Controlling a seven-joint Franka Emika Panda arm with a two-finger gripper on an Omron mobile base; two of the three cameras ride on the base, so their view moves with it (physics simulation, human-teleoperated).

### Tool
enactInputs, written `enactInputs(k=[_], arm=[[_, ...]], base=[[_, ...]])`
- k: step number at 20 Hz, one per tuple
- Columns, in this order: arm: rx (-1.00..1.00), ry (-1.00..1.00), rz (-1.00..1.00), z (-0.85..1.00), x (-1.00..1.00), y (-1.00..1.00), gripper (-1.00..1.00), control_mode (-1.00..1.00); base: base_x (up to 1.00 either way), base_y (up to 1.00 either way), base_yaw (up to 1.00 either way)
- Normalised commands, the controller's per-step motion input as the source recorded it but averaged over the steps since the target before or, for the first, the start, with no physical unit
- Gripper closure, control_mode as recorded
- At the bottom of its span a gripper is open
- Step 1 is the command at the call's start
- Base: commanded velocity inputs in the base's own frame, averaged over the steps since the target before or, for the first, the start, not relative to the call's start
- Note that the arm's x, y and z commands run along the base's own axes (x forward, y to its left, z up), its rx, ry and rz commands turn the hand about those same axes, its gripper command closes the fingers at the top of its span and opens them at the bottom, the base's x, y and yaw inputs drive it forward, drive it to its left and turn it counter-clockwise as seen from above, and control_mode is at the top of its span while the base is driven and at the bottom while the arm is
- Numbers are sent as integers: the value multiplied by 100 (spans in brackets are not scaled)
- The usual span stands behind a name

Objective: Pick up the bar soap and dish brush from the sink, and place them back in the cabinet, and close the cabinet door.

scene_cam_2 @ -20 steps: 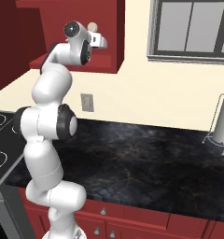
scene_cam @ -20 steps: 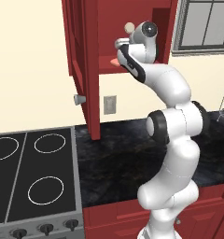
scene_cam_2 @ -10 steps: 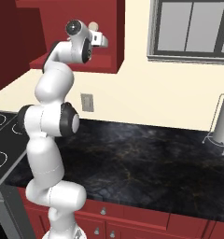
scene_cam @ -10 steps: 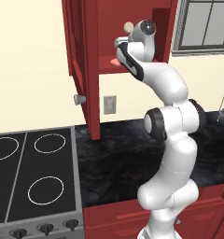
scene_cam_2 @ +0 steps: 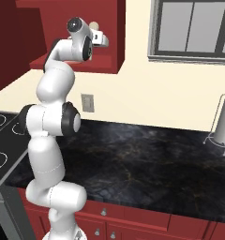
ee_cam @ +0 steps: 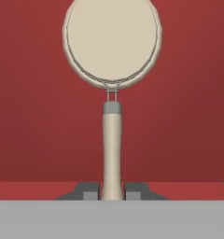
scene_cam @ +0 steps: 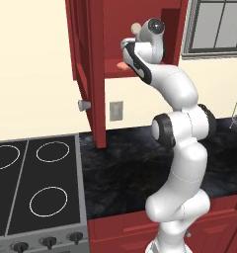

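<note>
Gripper (ee_cam: pixel 112 192) is shut tight on the brush (ee_cam: pixel 112 70). The hand view shows this best: two dark tips pinch the thin handle from both sides, and the round pale head stands straight out past the tips, with the red back of the cabinet (ee_cam: pixel 188 116) behind it.

From the left base view, the gripper (scene_cam: pixel 126 45) is up high, inside the open cabinet (scene_cam: pixel 172 29). A bit of the brush head (scene_cam: pixel 135 27) peeks out just above it. Just under the gripper, a small pink thing lies on the shelf; that is the soap (scene_cam: pixel 123 65). The hand view does not show the soap.

The door (scene_cam: pixel 87 69) stands open, off to the side of the gripper, and its grey knob (scene_cam: pixel 83 105) sticks out lower down. The door edge hides part of the cabinet in this view.

From the right base view, the gripper (scene_cam_2: pixel 104 39) points into the cabinet (scene_cam_2: pixel 112 33), and the brush head (scene_cam_2: pixel 95 25) shows just above it. The arm itself blocks much of the shelf here.

Far below the gripper is the black table (scene_cam_2: pixel 142 154). A stove (scene_cam: pixel 26 188) with ring burners sits at one end, seen best from the left. A paper towel roll (scene_cam_2: pixel 224 123) on a wire stand sits at the other end, seen best from the right. A window (scene_cam_2: pixel 194 28) is on the wall beside the cabinet, and a wall plug (scene_cam: pixel 116 110) is under it.
</note>
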Motion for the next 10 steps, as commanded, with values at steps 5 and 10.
enactInputs(k=[5,10], arm=[[0,0,0,0,0,0,100,-100],[0,0,0,0,0,0,100,-100]], base=[[0,0,0],[0,0,0]])
